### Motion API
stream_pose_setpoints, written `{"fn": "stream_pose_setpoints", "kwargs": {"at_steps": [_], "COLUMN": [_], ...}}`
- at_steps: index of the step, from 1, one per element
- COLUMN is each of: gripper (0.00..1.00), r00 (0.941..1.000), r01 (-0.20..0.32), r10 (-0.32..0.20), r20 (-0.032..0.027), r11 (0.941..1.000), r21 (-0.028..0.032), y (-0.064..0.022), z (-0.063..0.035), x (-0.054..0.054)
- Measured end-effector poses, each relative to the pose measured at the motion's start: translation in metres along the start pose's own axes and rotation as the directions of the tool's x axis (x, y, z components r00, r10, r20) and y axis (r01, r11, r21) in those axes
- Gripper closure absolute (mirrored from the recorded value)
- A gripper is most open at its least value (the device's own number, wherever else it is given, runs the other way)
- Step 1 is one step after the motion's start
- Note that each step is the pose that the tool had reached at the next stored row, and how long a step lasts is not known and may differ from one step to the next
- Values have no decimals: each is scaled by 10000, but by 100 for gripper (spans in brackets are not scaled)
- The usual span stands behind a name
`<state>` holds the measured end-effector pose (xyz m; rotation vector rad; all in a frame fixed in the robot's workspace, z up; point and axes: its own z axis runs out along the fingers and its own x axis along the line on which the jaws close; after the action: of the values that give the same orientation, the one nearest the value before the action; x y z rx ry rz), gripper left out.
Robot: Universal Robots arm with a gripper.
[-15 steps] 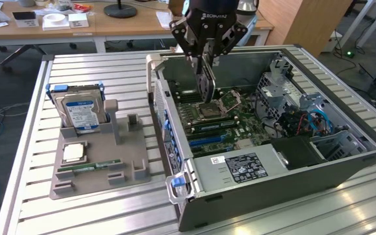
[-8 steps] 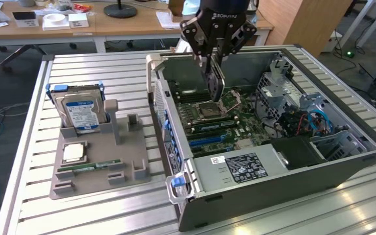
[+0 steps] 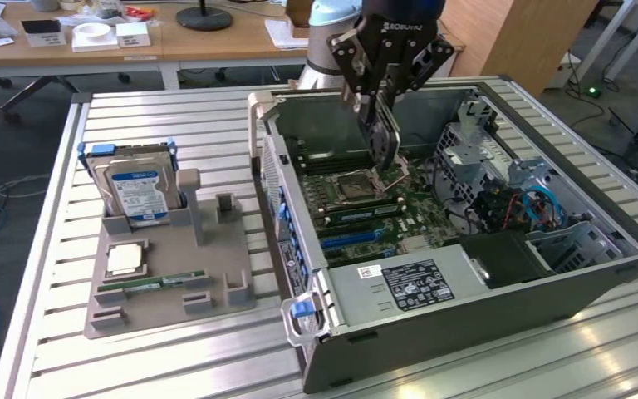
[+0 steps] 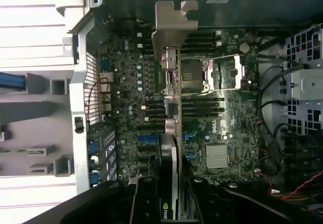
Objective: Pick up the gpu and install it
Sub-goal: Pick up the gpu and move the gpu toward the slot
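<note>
So the gripper (image 3: pixel 379 104) was clamped shut on the gpu (image 3: pixel 387 145), dangling it edge-on, well above the motherboard (image 3: pixel 369 204) by the CPU socket (image 3: pixel 355 180). It wasn't in any slot; I'd guess that hold keeps its connector edge free.

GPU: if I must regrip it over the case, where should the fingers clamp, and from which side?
Probably the two flat faces along its upper long edge, from straight above, as the gripper holds the gpu now. It hangs edge-on and thin, and this leaves its bracket and lower edge free toward the motherboard.
</note>
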<state>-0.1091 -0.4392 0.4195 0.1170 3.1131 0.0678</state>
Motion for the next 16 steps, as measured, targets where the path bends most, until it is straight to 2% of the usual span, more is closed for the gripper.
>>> {"fn": "stream_pose_setpoints", "kwargs": {"at_steps": [2, 11, 16], "gripper": [73, 73, 73], "r00": [10000, 10000, 10000], "r01": [1, -1, 0], "r10": [-1, 1, 0], "r20": [0, 1, 0], "r11": [10000, 10000, 10000], "r21": [0, -1, 0], "y": [4, 7, 11], "z": [1, 2, 4], "x": [-30, -38, -103]}}
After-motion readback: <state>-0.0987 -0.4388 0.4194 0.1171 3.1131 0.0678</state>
